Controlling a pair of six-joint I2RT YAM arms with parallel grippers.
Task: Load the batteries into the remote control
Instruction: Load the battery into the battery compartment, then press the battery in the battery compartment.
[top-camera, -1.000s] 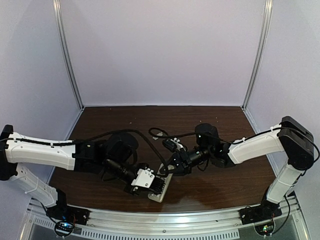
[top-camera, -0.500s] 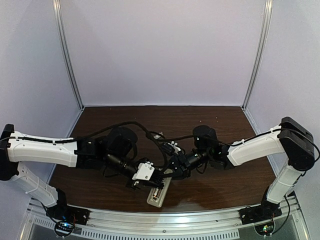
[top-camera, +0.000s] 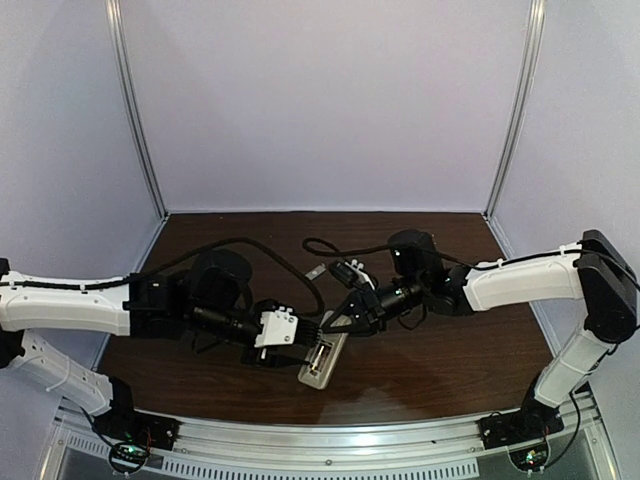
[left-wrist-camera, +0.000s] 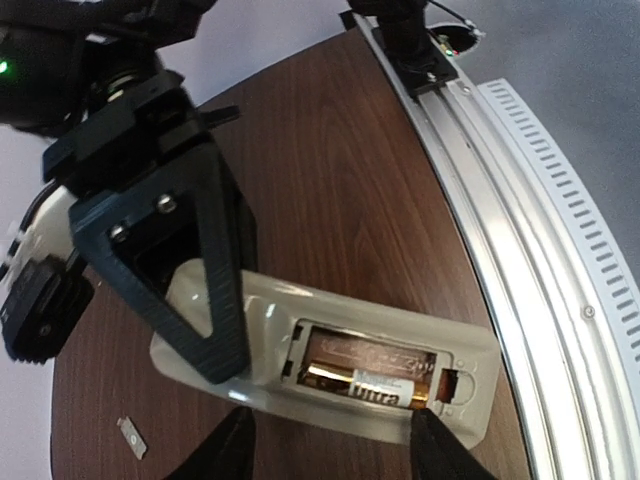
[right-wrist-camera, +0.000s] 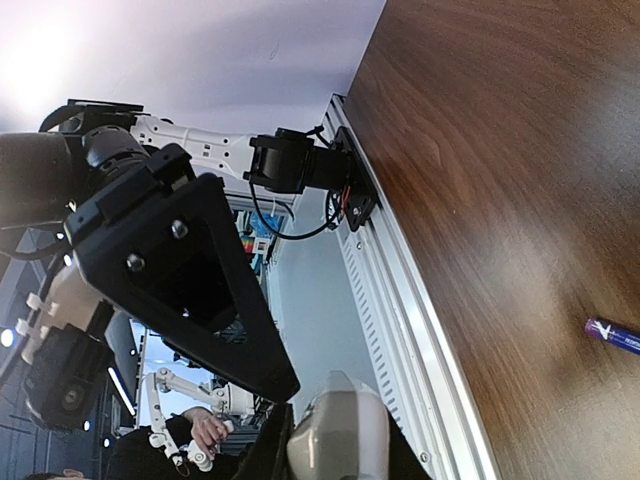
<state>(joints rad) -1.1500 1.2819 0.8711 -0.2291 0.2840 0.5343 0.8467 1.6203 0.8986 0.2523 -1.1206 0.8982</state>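
Our left gripper (left-wrist-camera: 325, 450) hangs open and empty over the remote (left-wrist-camera: 470, 375), which is held above the table (left-wrist-camera: 330, 200) with one battery (left-wrist-camera: 370, 380) seated inside; our right gripper (top-camera: 340, 325) pinches its end; we judge the blue battery (right-wrist-camera: 612, 335) comes next, so that pinch must hold steady.

The bench (left-wrist-camera: 330, 150) is glossy dark wood-grain; above it, the remote control (left-wrist-camera: 270, 325) looks smooth white plastic, its battery (left-wrist-camera: 372, 378) shiny gold-wrapped.
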